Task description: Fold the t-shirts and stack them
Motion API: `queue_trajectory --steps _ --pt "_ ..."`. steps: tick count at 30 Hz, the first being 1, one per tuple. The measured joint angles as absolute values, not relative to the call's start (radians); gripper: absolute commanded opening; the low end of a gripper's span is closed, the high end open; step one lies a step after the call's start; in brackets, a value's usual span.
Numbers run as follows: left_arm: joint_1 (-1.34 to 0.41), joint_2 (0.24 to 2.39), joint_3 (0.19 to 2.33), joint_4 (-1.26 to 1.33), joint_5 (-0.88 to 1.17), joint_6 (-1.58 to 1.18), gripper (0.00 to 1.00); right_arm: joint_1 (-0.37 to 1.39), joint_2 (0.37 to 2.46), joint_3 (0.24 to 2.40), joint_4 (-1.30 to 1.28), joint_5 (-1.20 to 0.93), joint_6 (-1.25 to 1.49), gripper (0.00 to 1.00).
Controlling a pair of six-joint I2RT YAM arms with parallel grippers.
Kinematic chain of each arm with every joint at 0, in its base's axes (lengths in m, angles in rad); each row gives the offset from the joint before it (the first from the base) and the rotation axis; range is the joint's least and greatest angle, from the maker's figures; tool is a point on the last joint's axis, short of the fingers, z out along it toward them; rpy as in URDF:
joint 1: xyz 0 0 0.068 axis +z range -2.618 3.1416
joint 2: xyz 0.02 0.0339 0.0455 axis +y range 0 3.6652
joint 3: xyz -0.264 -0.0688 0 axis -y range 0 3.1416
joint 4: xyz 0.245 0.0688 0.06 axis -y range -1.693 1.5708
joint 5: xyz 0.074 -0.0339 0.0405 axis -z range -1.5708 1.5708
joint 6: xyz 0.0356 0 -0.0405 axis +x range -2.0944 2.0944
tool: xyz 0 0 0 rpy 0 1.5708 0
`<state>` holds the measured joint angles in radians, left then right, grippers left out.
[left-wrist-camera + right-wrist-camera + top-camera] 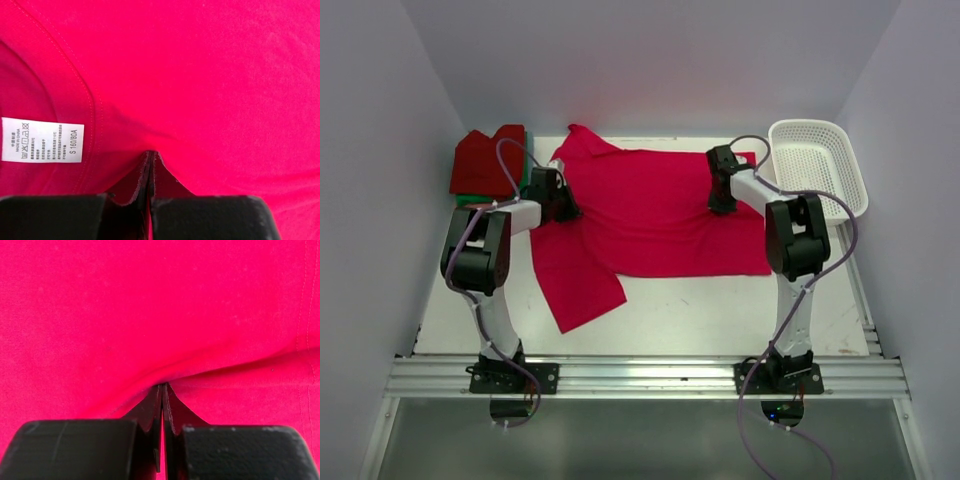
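A bright crimson-pink t-shirt (660, 215) lies spread on the table, one sleeve hanging toward the front left. My left gripper (563, 203) is shut on a fold of it near the collar; the left wrist view shows the pinched cloth (210, 85) and a white care label (42, 139). My right gripper (723, 200) is shut on the shirt's right part, cloth (150, 315) bunched at its tips (163, 386). A stack of folded shirts, dark red (485, 160) over green (524, 172), sits at the back left.
A white plastic lattice basket (817, 165) stands at the back right. White walls close in the table on the left, back and right. An aluminium rail (640, 375) runs along the near edge by the arm bases.
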<state>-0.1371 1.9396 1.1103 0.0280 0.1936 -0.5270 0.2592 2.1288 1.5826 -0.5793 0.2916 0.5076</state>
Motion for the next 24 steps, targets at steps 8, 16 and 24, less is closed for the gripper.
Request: queue_trajectory --steps 8,16,24 --pt "-0.153 1.718 1.057 -0.057 0.196 -0.461 0.25 0.259 1.903 1.302 -0.424 0.236 0.461 0.75" --pt "-0.223 1.304 0.988 -0.209 0.159 -0.427 0.3 0.263 1.499 1.127 -0.397 0.22 0.455 0.76" --pt "-0.325 1.382 0.735 -0.544 0.046 -0.475 0.31 0.268 1.347 0.987 -0.45 0.212 0.472 0.76"
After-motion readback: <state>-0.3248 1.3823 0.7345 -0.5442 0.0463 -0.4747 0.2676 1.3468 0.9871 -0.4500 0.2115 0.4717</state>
